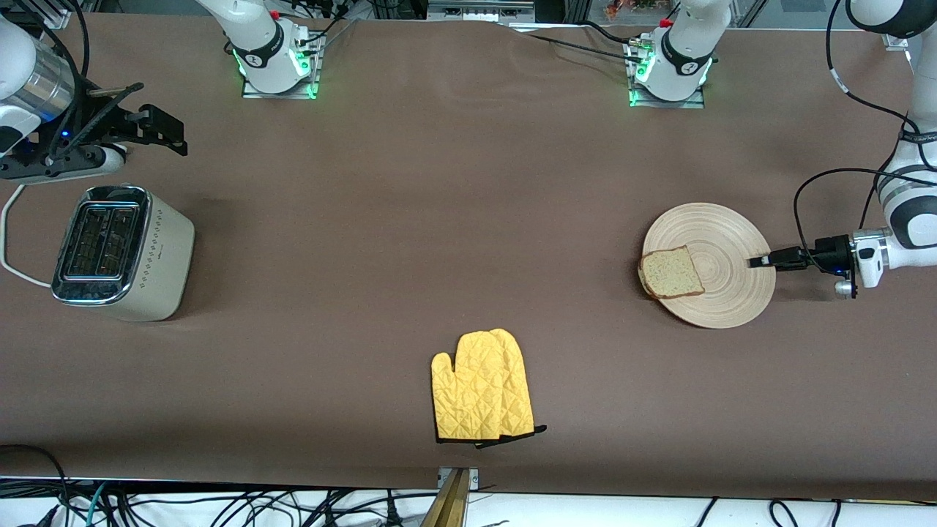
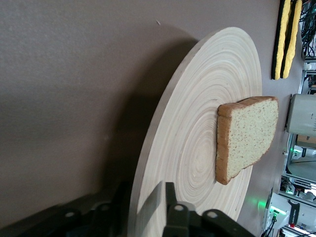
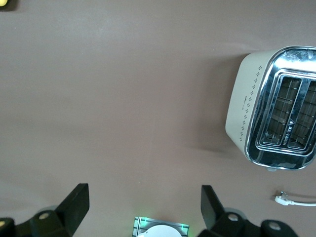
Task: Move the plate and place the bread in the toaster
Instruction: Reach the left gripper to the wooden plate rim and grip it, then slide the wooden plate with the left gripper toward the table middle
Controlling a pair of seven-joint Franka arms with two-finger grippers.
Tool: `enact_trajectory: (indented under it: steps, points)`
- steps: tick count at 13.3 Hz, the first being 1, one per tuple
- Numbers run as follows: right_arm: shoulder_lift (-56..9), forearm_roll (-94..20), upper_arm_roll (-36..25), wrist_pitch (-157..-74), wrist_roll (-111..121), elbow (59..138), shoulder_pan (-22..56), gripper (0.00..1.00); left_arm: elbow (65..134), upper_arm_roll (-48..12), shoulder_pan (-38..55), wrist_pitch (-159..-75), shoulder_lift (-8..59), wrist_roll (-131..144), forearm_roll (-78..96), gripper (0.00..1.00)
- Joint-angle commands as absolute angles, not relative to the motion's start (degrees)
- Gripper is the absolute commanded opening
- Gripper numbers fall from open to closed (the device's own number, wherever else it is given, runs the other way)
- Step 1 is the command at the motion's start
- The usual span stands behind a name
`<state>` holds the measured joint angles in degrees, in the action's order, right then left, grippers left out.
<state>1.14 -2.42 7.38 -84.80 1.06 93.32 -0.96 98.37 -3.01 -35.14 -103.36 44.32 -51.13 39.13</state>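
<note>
- The plate (image 1: 721, 252) sits in the right part of the front frame, at the left arm's end of the surface (image 1: 454, 219). The bread (image 1: 670, 273) lies on it, on the edge toward the toaster, its crust reaching just past the rim.
- Your left pincer (image 1: 758, 260) is at the plate's rim toward the left arm's end. In the left wrist view its fingers (image 2: 170, 210) straddle the rim, 1 above and 1 below, still closing on the plate.
- Risk 1: in the left wrist view the plate looks tipped up off the surface at the pincer's side. Tilt it more or jerk it and the bread, already at the edge, may slide off.
- Risk 2: the hold will take only the rim's edge, so the wide plate could pivot or slip out during a fast drag.
- The toaster (image 1: 121, 252) stands at the left of the front frame, well apart from the plate, with both slots empty.
- Your right pincer (image 1: 157, 132) hovers at upper left, over the surface beside the toaster, fingers spread apart and holding nothing; that arm waits.
- A yellow oven mitt (image 1: 483, 388) lies lower centre, nearer the front camera than the straight line from plate to toaster. It only gets in the way if you swing the plate low in the frame.
- The toaster's white cord (image 1: 11, 241) trails at the far left edge of the frame; keep the right arm off it.
</note>
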Motion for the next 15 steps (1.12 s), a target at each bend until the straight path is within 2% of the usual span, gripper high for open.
enact_trajectory:
  steps: [1, 8, 15]
  points:
    - [1.50, -3.16, 7.29, -85.17, 1.58, 93.78, -0.97, 1.00, 97.47, -2.99, -34.98, -103.36, 45.09, -53.00, 40.61, 0.00]
    - [1.49, -3.16, 7.29, -85.52, 1.58, 94.04, -0.97, 1.00, 96.60, -4.21, -34.89, -101.26, 44.56, -54.57, 40.17, 0.00]
    - [1.49, -3.16, 7.29, -86.13, 1.58, 94.39, -0.97, 1.00, 93.78, -14.40, -34.89, -98.96, 44.56, -48.62, 40.87, 0.00]
